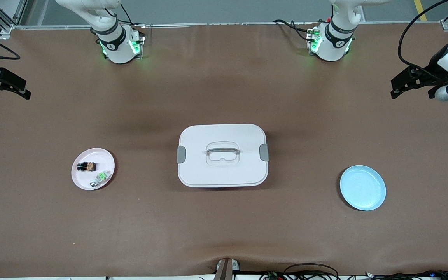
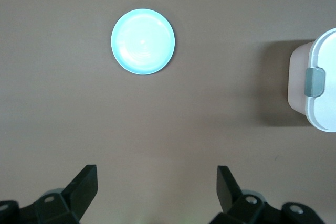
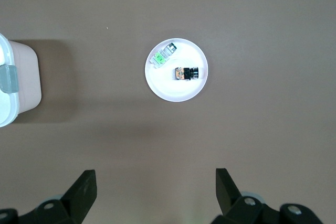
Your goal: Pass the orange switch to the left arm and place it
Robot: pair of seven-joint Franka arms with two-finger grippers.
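Observation:
The orange switch point(image 1: 86, 166) lies on a pink plate point(image 1: 103, 158) toward the right arm's end of the table, beside a small green-and-clear component point(image 1: 101, 178). In the right wrist view the switch point(image 3: 186, 73) is on the plate point(image 3: 178, 90). The white box point(image 1: 208, 134) stands mid-table, lid on. My right gripper point(image 1: 10, 95) hangs high over the right arm's end of the table, open and empty point(image 3: 156, 182). My left gripper point(image 1: 411, 94) hangs high over the left arm's end, open and empty point(image 2: 157, 182).
An empty blue plate point(image 1: 363, 188) lies toward the left arm's end, a little nearer the front camera than the box; it shows in the left wrist view point(image 2: 143, 41). The box's latched ends show in both wrist views point(image 2: 323, 87) point(image 3: 10, 82). Brown mat covers the table.

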